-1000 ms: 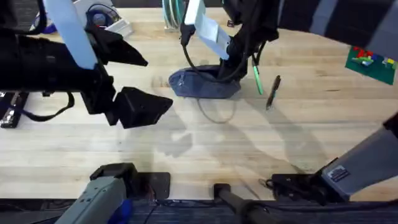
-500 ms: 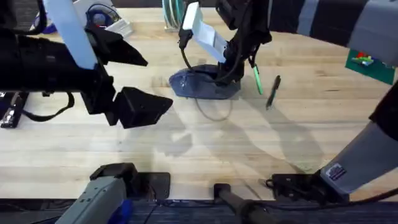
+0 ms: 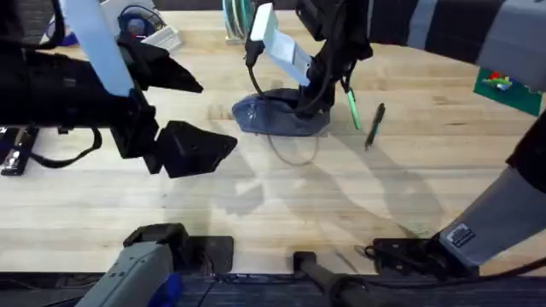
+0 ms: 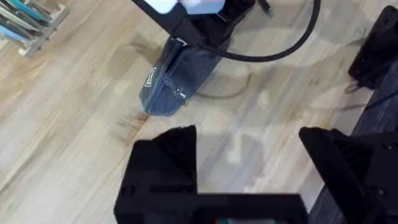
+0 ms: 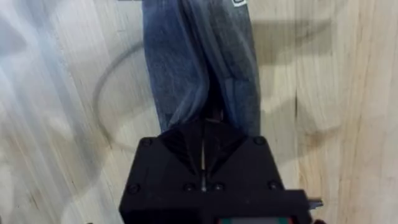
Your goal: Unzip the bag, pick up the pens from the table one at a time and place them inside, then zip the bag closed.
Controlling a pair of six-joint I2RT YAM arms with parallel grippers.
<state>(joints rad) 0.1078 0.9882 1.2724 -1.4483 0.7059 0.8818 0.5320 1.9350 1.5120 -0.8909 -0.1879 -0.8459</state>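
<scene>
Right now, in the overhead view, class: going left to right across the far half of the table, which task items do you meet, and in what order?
The bag → the green pen → the black pen.
</scene>
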